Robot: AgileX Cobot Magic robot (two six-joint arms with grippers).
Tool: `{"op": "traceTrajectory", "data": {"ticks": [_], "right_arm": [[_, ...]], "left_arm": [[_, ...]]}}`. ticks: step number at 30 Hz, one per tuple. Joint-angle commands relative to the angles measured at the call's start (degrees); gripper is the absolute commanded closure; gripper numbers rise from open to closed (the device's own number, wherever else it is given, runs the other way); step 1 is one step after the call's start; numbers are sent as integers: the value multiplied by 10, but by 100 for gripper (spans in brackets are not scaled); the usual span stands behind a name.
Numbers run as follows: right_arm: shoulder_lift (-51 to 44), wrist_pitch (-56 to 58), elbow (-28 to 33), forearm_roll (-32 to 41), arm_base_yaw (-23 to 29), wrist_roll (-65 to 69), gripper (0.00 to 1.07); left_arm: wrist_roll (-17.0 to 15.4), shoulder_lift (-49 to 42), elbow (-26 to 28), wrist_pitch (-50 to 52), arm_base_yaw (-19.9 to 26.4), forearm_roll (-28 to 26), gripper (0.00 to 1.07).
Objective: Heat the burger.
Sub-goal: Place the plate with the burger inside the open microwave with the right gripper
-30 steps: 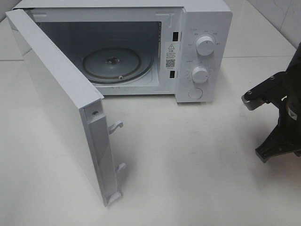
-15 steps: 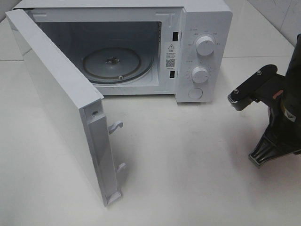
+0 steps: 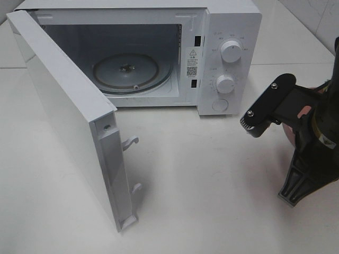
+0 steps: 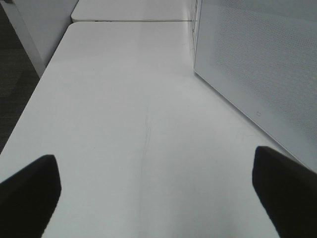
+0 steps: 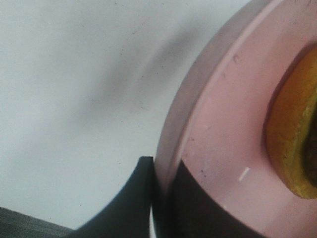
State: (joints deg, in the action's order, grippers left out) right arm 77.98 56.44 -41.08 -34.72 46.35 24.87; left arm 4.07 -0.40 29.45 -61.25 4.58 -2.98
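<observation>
right gripper [image 5: 161,171] closer, smooth pink plate [image 5: 223,109]

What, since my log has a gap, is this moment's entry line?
microwave door: open | right gripper: shut on pink plate rim | burger: on plate | left gripper: open

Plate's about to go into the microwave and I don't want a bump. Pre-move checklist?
1. Microwave door wide open: ok.
2. Glass turntable bare: ok.
3. Right jaws shut on plate rim: ok.
4. The burger sits on plate: ok.
5. Left jaws open, empty: ok.
6. Plate level: cannot tell.
</observation>
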Motion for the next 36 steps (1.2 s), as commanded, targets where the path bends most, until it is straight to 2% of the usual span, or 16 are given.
{"op": "traceTrajectory", "data": {"ticks": [1,5,21,36], "right_arm": [[-20,21,3,-34,21,-21,107],[-34,22,3,-34,53,-48,107],[-68,7,3,-34,121,-173,107],[-74,-78,3,-34,125,-342,107]], "left_arm": [[-1,-8,1,-1,1,2,9],[-1,-8,1,-1,1,2,9],[-1,-8,1,-1,1,2,9],[-1,-8,1,-1,1,2,9]]}}
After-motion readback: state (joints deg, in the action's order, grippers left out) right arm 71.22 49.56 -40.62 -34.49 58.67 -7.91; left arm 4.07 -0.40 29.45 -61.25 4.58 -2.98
